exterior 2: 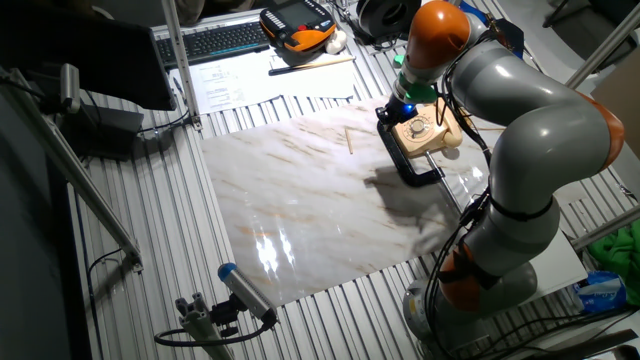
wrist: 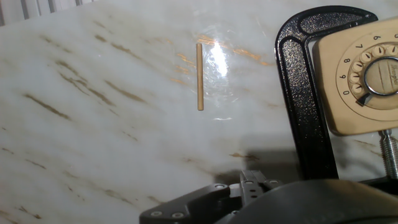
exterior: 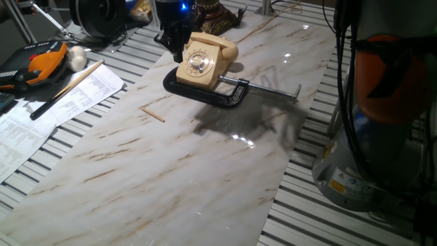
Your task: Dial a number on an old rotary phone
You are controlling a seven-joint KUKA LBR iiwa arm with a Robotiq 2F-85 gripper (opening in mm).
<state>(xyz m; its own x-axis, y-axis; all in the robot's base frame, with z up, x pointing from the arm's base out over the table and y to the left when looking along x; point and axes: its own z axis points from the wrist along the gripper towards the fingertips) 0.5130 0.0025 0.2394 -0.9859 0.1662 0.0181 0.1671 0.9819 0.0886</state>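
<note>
**Entry: rotary phone dialing, approach stage**

- **Old rotary phone** [exterior: 205,60]: cream-beige, sloped front, handset across the top, round silvery dial [wrist: 380,76] with numbered holes. It stands near the far edge of the marble slab [exterior: 171,164], toward its right far corner as one fixed view shows it. It is held in a black C-clamp [exterior: 205,92] whose silver screw bar [exterior: 273,89] runs out along the slab.
- **Gripper** [exterior: 174,42]: dark, hanging just beside the phone's left side, above the slab and apart from the dial. The hand view shows only a dark part of its body at the bottom edge; whether the fingers are wide or narrow I cannot tell. Nothing appears held.
- **Wooden stick** [wrist: 199,76]: lying loose on the slab, near the clamp, apart from the phone.
- **Papers** [exterior: 48,109]: off the slab's left edge, on the ribbed table.

**Step in hand (judged):** lining up on the dial; no hole entered yet, dialing not begun.

**Next move calls for (judged):** shift sideways over the dial, set a fingertip into one hole, then sweep along the dial's arc to the stop. The holes are small, so a slight offset would land on the rim.
</note>
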